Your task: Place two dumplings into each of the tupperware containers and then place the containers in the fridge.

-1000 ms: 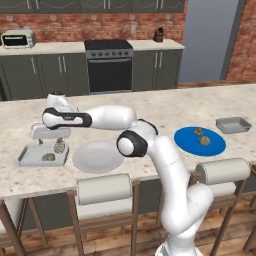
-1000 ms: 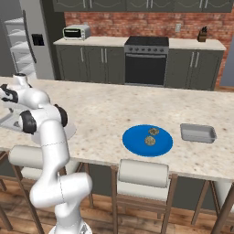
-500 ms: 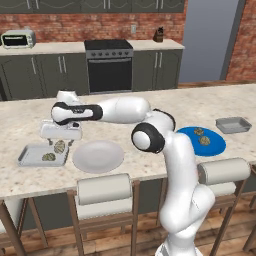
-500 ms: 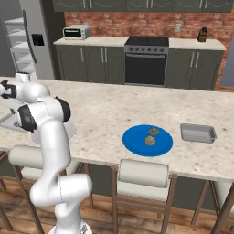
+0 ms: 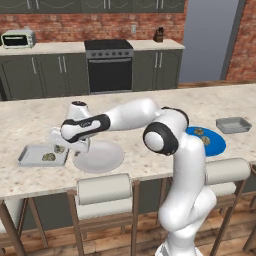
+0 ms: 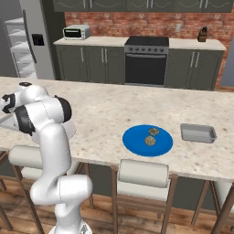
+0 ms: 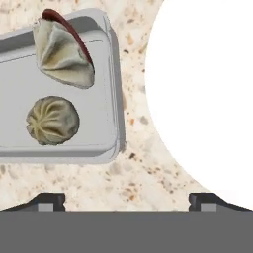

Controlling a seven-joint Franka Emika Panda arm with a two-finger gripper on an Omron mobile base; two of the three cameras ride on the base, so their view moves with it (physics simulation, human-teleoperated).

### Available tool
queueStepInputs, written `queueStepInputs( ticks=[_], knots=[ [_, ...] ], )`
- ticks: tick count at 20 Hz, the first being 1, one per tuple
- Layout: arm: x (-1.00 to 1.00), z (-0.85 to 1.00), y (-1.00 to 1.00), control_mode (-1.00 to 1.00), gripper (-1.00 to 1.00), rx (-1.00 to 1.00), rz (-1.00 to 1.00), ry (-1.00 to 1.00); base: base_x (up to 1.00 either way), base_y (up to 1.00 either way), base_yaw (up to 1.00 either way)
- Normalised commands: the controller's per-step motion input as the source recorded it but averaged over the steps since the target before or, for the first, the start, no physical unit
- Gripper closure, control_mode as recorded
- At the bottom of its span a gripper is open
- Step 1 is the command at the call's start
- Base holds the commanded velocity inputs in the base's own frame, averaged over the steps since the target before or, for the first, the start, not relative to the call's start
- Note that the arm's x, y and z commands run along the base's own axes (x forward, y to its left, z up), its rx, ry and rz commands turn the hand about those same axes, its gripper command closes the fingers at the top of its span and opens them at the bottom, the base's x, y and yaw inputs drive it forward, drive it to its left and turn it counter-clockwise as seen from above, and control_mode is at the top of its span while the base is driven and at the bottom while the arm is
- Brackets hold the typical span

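Looking past the arm, you see most of the fridge (image 6: 20, 45) at the left edge of the right base view, shelves showing. A speckled stone counter (image 5: 150, 165) runs before dark cabinets and brick. On its left, one tupperware container (image 7: 111, 89) holds two dumplings (image 7: 52, 120) beside a white plate (image 5: 102, 157); far right, the other container (image 6: 197, 133) sits near a blue plate (image 6: 137, 146) carrying two dumplings (image 6: 150, 141). Your gripper (image 7: 126, 200) hangs wide open, empty.

Light-grey tupperware container (image 7: 106, 74) – tan dumplings (image 7: 52, 120); white plate (image 7: 207, 94); speckled beige counter (image 7: 138, 173).
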Motion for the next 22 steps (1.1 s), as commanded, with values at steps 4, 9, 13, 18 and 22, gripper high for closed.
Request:
queueStepInputs(
  ticks=[4,9,13,18,22],
  knots=[
    [0.21,0.0,0.39,-1.0,-1.0,-0.09,-0.05,0.08,0.0,0.0,0.0],
    [0.2,0.0,0.32,-1.0,-1.0,-0.21,-0.09,0.19,0.0,0.0,0.0],
    [0.12,-0.06,0.17,-1.0,-1.0,-0.15,-0.25,0.11,0.0,0.0,0.0],
    [0.0,-0.39,0.0,-1.0,-1.0,-0.02,-0.38,0.0,0.0,0.0,0.0],
    [0.0,-0.39,-0.03,-1.0,-1.0,0.0,-0.37,0.0,0.0,0.0,0.0]
  ],
)
